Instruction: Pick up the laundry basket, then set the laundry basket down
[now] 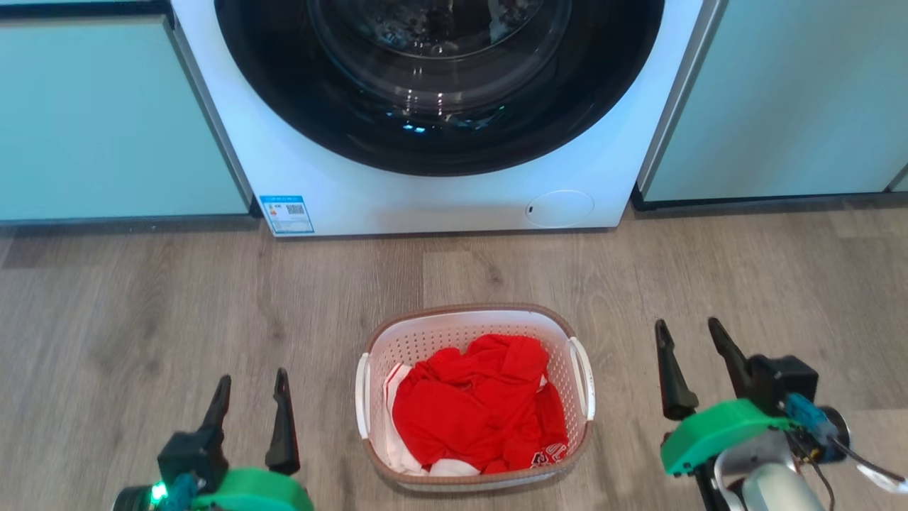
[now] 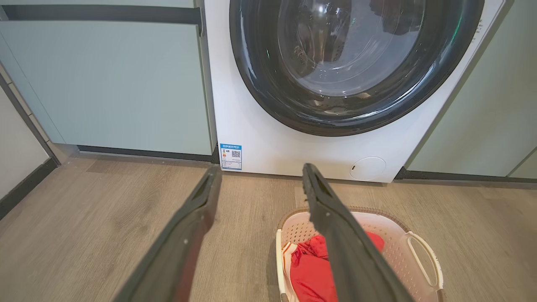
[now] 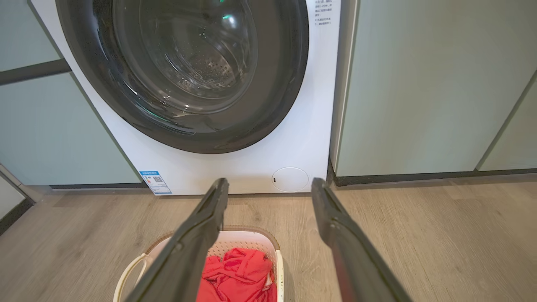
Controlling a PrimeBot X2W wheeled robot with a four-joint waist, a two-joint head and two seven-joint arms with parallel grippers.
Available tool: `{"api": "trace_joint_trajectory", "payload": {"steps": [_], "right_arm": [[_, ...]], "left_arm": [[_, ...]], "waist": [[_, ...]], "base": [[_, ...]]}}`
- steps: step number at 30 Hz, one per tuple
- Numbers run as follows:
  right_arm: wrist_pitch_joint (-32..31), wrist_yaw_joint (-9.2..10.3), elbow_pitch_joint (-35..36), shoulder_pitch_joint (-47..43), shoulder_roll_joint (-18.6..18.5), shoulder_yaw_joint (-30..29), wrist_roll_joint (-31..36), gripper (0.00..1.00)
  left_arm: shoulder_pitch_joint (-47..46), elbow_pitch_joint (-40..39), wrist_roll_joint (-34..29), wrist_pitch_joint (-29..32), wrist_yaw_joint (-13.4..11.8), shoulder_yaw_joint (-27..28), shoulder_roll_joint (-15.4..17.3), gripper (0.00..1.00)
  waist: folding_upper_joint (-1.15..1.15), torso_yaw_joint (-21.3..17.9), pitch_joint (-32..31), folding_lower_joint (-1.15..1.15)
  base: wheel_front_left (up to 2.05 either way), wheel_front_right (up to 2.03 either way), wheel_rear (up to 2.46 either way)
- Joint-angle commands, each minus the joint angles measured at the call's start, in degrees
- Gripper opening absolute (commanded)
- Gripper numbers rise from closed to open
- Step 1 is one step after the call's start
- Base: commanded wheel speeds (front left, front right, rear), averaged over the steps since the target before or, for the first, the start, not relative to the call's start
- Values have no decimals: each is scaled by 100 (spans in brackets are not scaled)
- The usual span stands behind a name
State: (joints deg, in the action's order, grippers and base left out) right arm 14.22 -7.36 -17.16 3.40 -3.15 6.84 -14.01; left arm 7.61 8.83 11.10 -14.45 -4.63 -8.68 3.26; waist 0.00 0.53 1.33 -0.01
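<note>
Sitting on the wood-look floor (image 1: 142, 319) in the head view, the laundry basket (image 1: 425, 341) is a small white perforated tub with a brown woven-look rim and a white handle on each side, heaped with red clothing (image 1: 482, 404). It stands in front of the washing machine (image 1: 397, 191), between the left gripper (image 1: 253, 376) and the right gripper (image 1: 687, 323), apart from both. Each gripper's fingers are spread wide and empty. In the left wrist view the basket lies at lower right, partly behind one finger. In the right wrist view it lies at lower left, likewise partly hidden.
</note>
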Motion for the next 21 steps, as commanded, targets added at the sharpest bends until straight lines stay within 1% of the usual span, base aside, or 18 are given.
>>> {"api": "trace_joint_trajectory", "payload": {"steps": [1,10,21], "right_arm": [[78,-13,263,49,27,56,54,100],[78,-13,555,-283,27,-99,93,100],[78,-13,648,-335,27,-93,56,100]], "left_arm": [[-107,-239,-32,-55,-9,204,-28,100],[100,-438,-48,-55,5,280,-35,100],[107,-460,-50,-55,6,265,-37,100]], "waist": [[0,-20,-32,1],[0,-68,-115,1],[0,-80,-116,1]], "base": [[0,0,0],[0,0,0],[0,0,0]]}}
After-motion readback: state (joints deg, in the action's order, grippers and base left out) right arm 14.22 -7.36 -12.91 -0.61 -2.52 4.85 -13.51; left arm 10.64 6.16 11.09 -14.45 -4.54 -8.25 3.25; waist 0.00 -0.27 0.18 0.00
